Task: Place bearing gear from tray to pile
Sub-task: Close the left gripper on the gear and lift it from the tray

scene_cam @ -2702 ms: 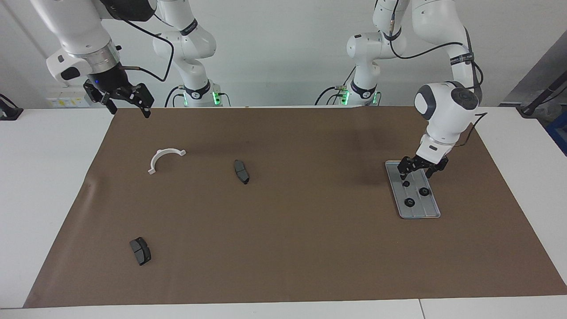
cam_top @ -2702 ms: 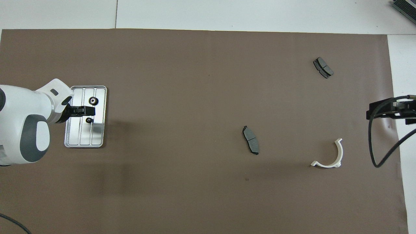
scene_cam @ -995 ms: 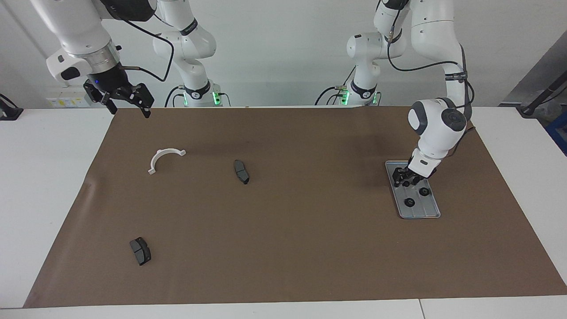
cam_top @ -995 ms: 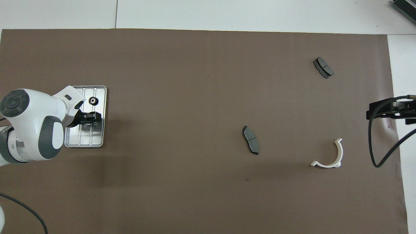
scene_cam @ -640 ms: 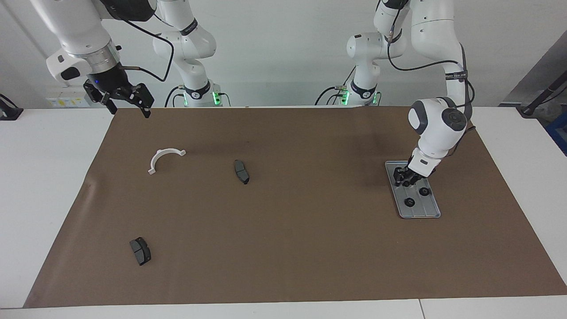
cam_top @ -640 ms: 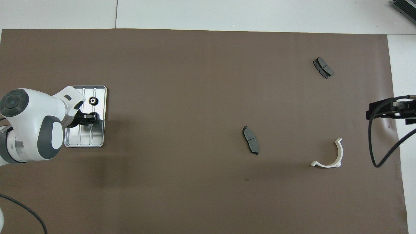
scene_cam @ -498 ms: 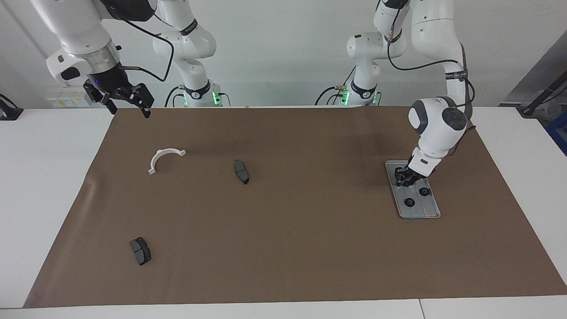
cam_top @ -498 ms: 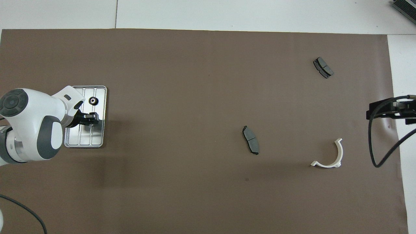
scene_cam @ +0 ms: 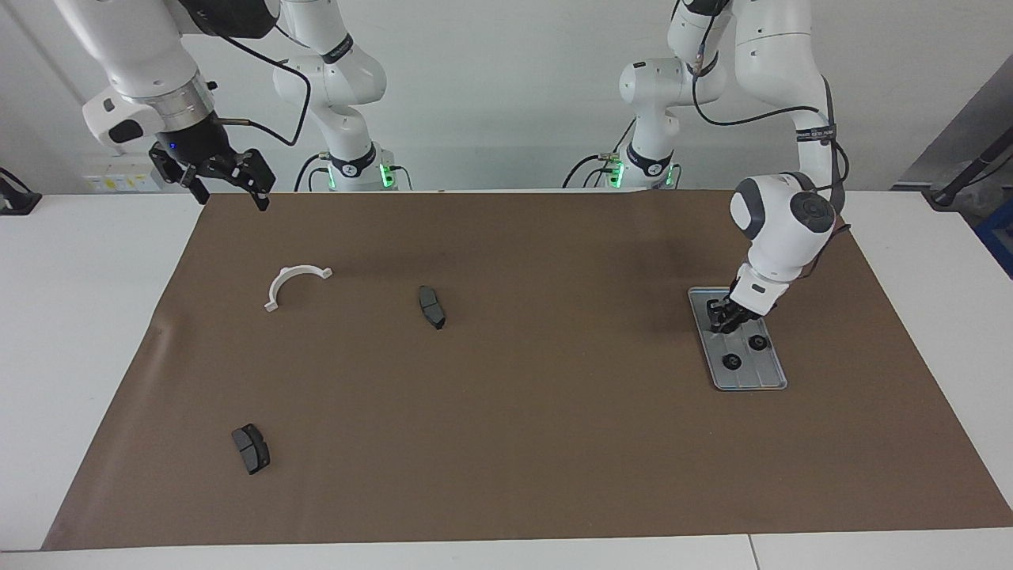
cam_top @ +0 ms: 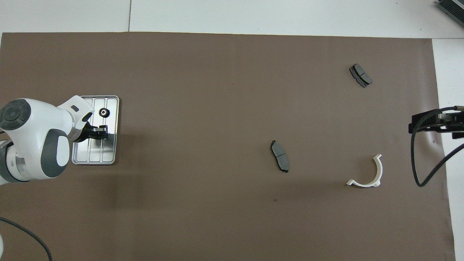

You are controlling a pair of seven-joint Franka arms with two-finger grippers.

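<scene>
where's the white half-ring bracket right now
The white half-ring bracket lies flat on the brown mat toward the right arm's end of the table, beside the dark brake pad, with the open right pincer raised above the mat's edge close by.

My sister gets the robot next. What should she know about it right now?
Left gripper: down in the tray, at the end nearer the robots, closing on a gear.
Right gripper: open, waiting in the air over the table edge at its own end.
Two more gears lie in the tray: gear one and gear two.
The pile's parts are spread out: white bracket, brake pad and a second brake pad.
Done: no gear has reached the pile yet.
Left: lift this gear, carry it to the pile, let go.
</scene>
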